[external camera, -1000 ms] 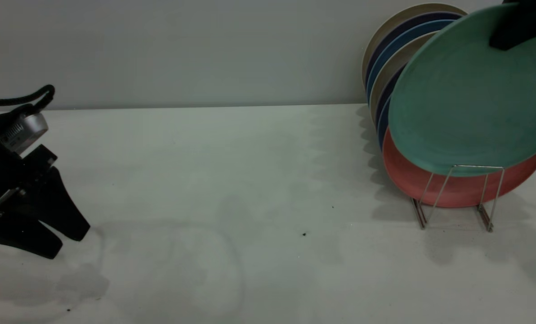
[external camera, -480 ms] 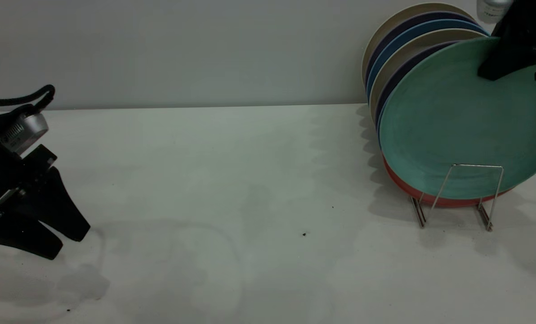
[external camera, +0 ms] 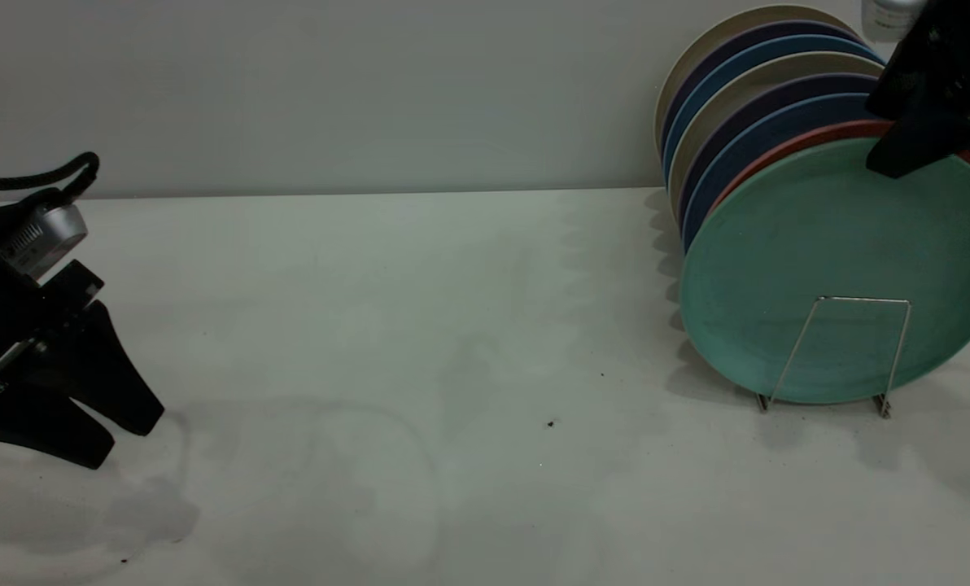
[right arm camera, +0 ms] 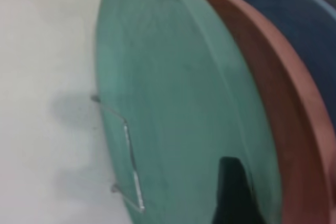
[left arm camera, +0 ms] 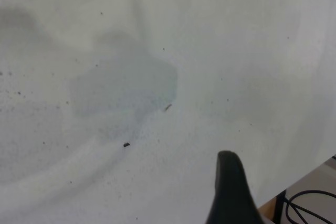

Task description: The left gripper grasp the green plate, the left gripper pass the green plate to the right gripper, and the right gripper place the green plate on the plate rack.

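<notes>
On the grey table [external camera: 420, 309], the green plate [external camera: 827, 268] stands in the plate rack [external camera: 855, 346] near the far right corner. The right gripper [external camera: 912, 155] is opening at its top rim. Placing looks finished; now comes release. The left gripper [external camera: 86, 431] rests spread and empty at the left edge.

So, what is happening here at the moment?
The right gripper is at the top edge of the green plate, which stands upright in the plate rack at the front of a row of plates, just before a salmon-pink plate. The gripper is opening to let go. The left gripper is parked open, low over the table at the far left, holding nothing.
</notes>
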Available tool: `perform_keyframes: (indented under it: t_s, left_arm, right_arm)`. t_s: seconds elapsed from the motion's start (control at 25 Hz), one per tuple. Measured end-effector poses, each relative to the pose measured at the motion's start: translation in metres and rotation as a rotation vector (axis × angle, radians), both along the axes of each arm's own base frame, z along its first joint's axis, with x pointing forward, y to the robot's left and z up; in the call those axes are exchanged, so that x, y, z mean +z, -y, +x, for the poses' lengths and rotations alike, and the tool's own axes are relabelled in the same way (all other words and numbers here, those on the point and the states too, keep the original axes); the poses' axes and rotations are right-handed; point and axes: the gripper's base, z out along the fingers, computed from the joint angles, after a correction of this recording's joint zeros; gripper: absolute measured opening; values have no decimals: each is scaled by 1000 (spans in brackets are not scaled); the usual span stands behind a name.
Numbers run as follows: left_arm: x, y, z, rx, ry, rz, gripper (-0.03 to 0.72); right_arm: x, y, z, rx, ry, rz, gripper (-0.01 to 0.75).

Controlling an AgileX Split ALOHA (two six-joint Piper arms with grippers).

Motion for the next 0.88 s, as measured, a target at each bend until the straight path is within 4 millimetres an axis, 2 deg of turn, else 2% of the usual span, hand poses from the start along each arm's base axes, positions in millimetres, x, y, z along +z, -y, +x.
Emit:
perform_keyframes:
  t_s: [0.12, 0.28, 0.44, 0.56, 0.64, 0.76, 0.88]
  left_arm:
    - [0, -1, 1, 1, 7, 7, 516]
    - [8, -5, 12, -47, 38, 31, 516]
    - [30, -10, 30, -82, 53, 57, 516]
    - [63, -15, 37, -80, 86, 116, 516]
    - [90, -19, 37, -69, 127, 177, 516]
    - [137, -24, 24, -58, 212, 287, 516]
    - [180, -28, -1, -49, 260, 388, 516]
  right_arm:
    - [12, 2, -7, -82, -27, 33, 538]
    - [42, 4, -24, -243, -57, 114, 561]
    - [62, 8, -44, -583, -188, 300, 564]
    - [67, 16, -61, -910, -349, 400, 564]
    - [69, 20, -75, -1039, -436, 359, 564]
    - [74, 27, -93, -1137, -512, 253, 564]
    - [89, 32, -107, -1151, -462, 232, 564]
